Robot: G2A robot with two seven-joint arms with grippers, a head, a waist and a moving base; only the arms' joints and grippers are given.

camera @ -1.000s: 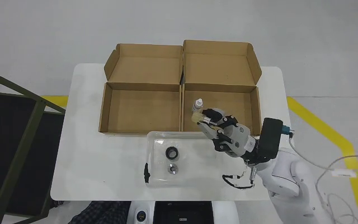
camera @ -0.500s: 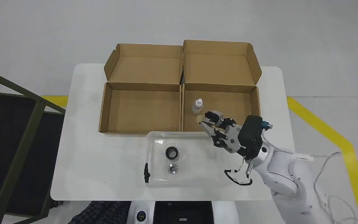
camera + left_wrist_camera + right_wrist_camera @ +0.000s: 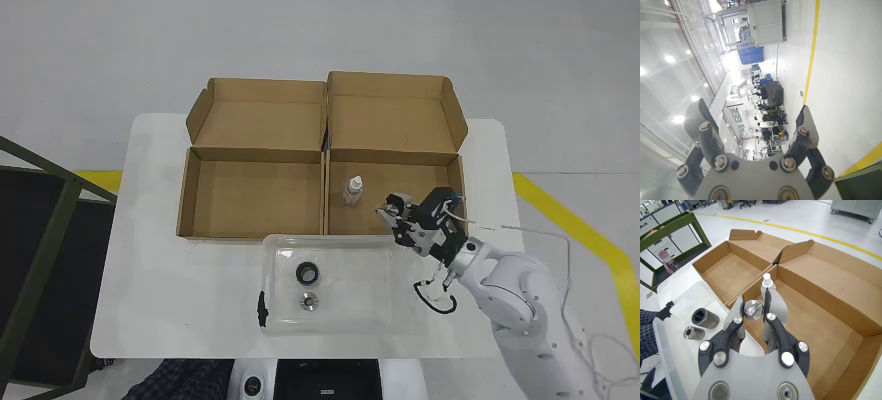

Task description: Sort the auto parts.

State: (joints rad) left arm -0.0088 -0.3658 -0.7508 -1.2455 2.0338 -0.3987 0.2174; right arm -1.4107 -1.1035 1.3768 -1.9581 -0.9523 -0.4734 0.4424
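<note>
My right gripper [image 3: 392, 212] [image 3: 753, 305] is shut on a round silver metal part [image 3: 753, 312], held high above the front part of the right cardboard box [image 3: 440, 182] [image 3: 819, 313]. A small white spray bottle [image 3: 353, 188] [image 3: 767, 281] stands upright in that box's near left corner, just past the fingertips. The left cardboard box [image 3: 255, 195] [image 3: 730, 270] has nothing in it. In the clear plastic tray [image 3: 372, 302] [image 3: 668, 332] lie a dark bearing sleeve [image 3: 308, 272] [image 3: 705, 318] and a small metal cylinder [image 3: 310, 303] [image 3: 693, 333]. My left gripper [image 3: 753, 113] is open, facing the room.
Both boxes stand side by side at the back of the white table [image 3: 160, 250], lids folded back. A black clip [image 3: 262, 307] [image 3: 666, 311] sits on the tray's left rim. A green metal rack [image 3: 40, 200] stands left of the table.
My right arm has swung to the right along the right box's front wall, away from the bottle, with the metal part still in its gripper. The tray's parts have not moved.
</note>
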